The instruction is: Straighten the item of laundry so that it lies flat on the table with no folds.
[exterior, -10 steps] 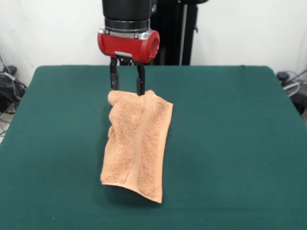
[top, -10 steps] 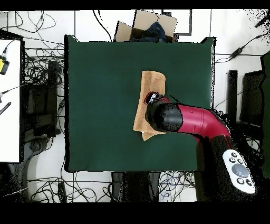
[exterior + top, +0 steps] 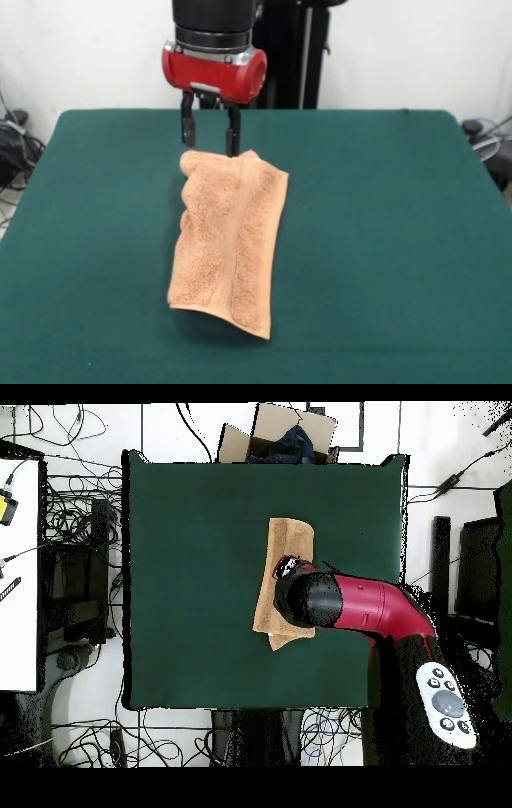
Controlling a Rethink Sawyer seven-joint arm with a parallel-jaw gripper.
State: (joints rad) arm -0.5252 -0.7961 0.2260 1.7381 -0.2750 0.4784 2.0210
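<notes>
The peach-orange towel lies on the green table, folded lengthwise into a long narrow strip with a crease down its middle and a bunched far-left corner. In the overhead view the towel is partly hidden under the arm. My gripper hangs high above the towel's middle, open and empty, with its fingers apart and clear of the cloth. In the overhead view the arm's head covers the gripper.
A cardboard box with dark contents stands beyond the table's edge opposite the robot. Cables lie on the floor around the table. A white bench stands at the left of the overhead view.
The gripper has hardly moved. The towel has not moved.
</notes>
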